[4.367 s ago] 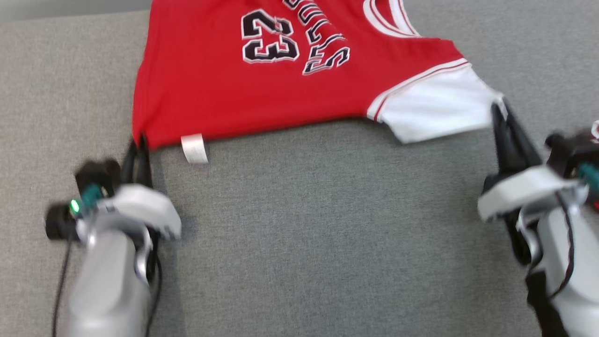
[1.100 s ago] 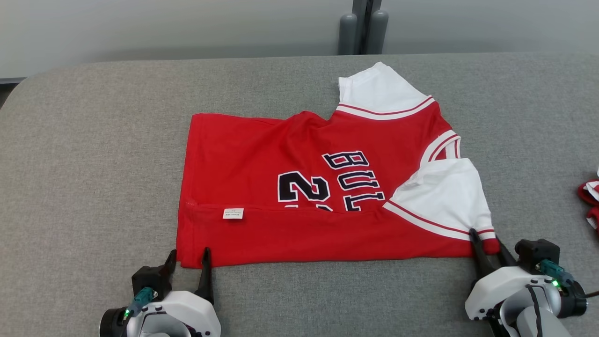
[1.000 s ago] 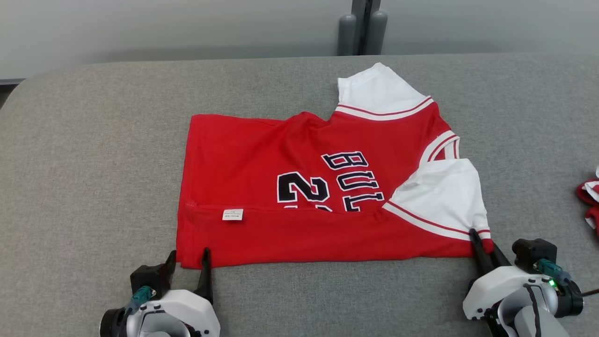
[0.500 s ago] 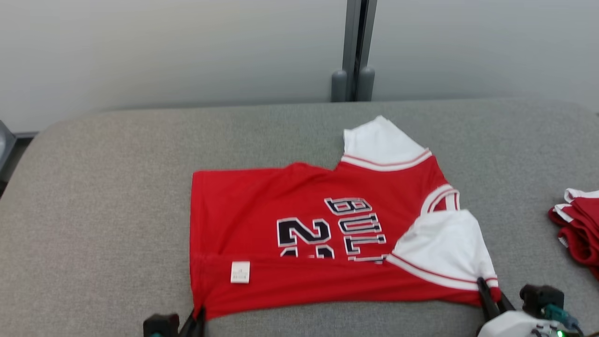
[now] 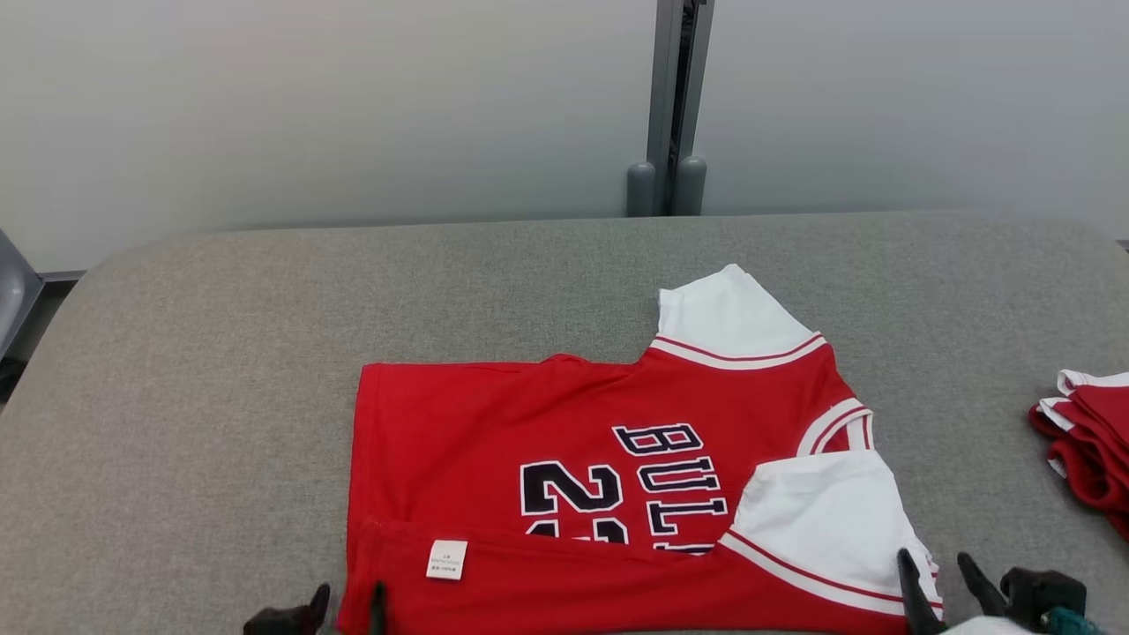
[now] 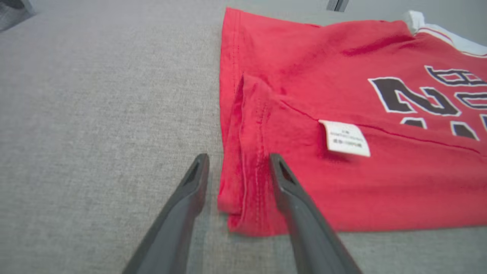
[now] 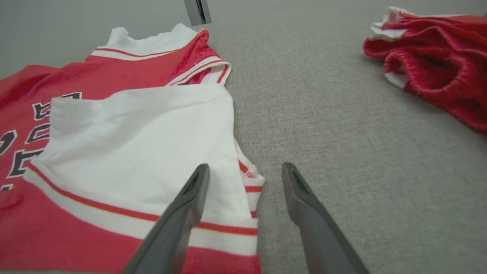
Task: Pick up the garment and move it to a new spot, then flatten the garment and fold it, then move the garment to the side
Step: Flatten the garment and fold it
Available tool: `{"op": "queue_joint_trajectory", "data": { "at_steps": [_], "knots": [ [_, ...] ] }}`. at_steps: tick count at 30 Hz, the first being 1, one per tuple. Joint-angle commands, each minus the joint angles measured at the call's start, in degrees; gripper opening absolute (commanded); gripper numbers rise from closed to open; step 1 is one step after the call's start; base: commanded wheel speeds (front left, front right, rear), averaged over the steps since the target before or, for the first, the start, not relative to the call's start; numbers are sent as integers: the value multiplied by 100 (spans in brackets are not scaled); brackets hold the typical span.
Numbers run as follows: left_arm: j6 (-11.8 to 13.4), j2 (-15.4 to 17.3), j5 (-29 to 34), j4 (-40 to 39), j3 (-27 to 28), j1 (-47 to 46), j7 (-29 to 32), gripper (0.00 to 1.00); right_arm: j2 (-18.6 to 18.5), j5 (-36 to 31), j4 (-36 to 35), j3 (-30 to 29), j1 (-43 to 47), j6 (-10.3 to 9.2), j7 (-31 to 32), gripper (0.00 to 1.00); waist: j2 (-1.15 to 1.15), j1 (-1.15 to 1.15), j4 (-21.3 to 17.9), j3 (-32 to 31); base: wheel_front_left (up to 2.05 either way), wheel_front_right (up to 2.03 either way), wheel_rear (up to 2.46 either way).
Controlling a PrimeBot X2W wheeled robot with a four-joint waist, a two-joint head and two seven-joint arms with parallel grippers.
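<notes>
Jersey (image 5: 494, 423) on table (image 5: 203, 353), 1 fold along near edge, long axis left-right. Left gripper (image 6: 239, 156), right gripper (image 7: 246, 165) both released, jaws apart, each straddling 1 near corner, equally close.

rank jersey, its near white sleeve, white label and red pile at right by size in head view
red jersey
near white sleeve
red pile, cut by the frame edge, so unsure
white label

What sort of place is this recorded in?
Probably an indoor test workspace for garment folding: a broad grey fabric-covered table, plain pale wall panels joined by a metal post, and a red jersey laid out near a pile of red clothes.
</notes>
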Motion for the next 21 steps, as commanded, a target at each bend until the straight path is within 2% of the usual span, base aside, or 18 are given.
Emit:
{"op": "queue_joint_trajectory", "data": {
  "at_steps": [1,6,13,21],
  "knots": [
    [42,18,3,-177,39,-145,0,100,-66,-58,-110,-10,-180,-2,1,100,0,0,16,105,0,0,0],
    [91,24,110,-403,-21,-837,0,100,-174,-219,-239,44,-857,-2,2,100,0,0,15,502,0,0,0],
    [24,79,54,730,55,-2480,284,100,-245,-165,247,320,-2216,-2,158,100,0,0,-72,956,0,0,0],
    [-89,162,17,1737,6,-3778,710,100,-340,-112,722,869,-3321,-2,220,100,0,0,-142,1393,0,0,0]
  ]
}}
